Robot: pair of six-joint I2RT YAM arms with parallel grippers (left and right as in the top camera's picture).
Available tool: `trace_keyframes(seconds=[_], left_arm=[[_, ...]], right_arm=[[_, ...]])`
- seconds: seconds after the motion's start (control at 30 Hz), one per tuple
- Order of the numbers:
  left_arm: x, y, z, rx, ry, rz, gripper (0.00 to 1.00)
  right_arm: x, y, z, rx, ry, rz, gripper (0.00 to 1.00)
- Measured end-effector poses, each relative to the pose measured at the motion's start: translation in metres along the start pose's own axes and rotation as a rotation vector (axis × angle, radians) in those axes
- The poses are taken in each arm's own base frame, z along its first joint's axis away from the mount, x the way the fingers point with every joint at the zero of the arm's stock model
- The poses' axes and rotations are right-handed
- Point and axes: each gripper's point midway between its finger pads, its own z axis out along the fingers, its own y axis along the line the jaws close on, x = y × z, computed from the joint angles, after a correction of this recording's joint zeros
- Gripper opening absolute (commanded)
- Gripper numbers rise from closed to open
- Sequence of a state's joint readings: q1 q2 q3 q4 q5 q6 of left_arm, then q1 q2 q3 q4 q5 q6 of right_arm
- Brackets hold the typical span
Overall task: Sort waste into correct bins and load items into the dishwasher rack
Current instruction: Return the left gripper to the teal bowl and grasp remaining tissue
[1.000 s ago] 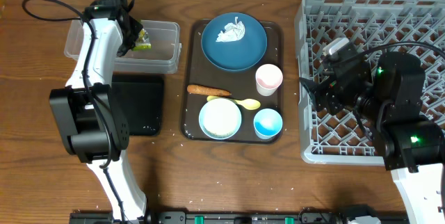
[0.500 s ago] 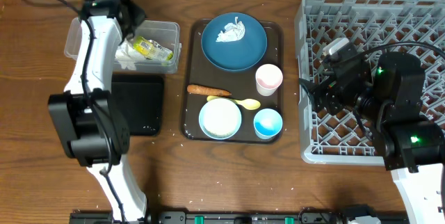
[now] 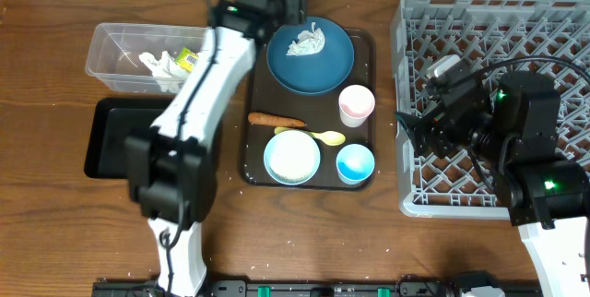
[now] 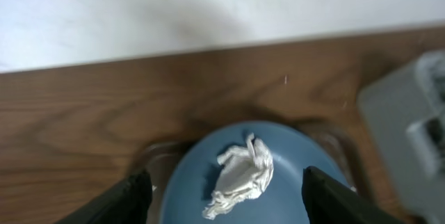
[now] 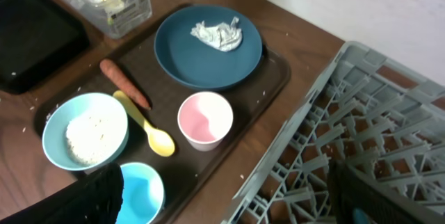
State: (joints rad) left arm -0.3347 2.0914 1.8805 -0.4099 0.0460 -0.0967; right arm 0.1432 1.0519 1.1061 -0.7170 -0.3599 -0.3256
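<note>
A: Brown wood-grain table (image 3: 55, 214), with a white wall (image 4: 208, 8) behind its far edge. What sits on it?

B: A dark serving tray (image 3: 251, 163) carries a blue plate (image 3: 327, 68) holding a crumpled tissue (image 3: 305, 41), a carrot (image 3: 276, 120), a spoon (image 3: 323, 136), a cup (image 3: 357, 103), a pale bowl (image 3: 292, 157) and a small blue bowl (image 3: 355, 162). The grey rack (image 3: 489, 20) stands to the right. The clear tub (image 3: 115, 53) and black tray (image 3: 111, 140) are to the left.

A: And the grippers?

B: The left gripper (image 4: 229, 196) hangs over the plate, fingers wide apart and empty. The right gripper (image 5: 233, 203) is spread too, at the rack's edge. Only the right wrist view resolves the rice (image 5: 85, 139) in the pale bowl. No view shows the whole rack.
</note>
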Motion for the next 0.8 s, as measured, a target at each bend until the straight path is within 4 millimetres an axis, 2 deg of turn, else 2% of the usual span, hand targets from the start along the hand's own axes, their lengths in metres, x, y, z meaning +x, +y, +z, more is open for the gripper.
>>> trace_keyframes(seconds=[0.17,0.33,0.5,0.63,0.8], left_arm=[[0.044,-0.001,0.051,0.011,0.095,0.081,0.75],[0.077,-0.008,0.077,0.049,0.167,0.147,0.76],[0.095,-0.021,0.089,0.073,0.199,0.183,0.74],[0.109,-0.026,0.097,0.083,0.225,0.198,0.60],[0.114,-0.026,0.101,0.086,0.235,0.211,0.58]], right_arm=[[0.002,0.001,0.000,-0.003,0.008,0.003,0.93],[0.003,0.001,0.000,-0.004,0.011,0.004,0.93],[0.003,0.001,0.000,-0.005,0.014,0.006,0.93],[0.004,0.001,0.000,-0.006,0.017,0.007,0.93],[0.004,0.001,0.000,-0.006,0.017,0.007,0.92]])
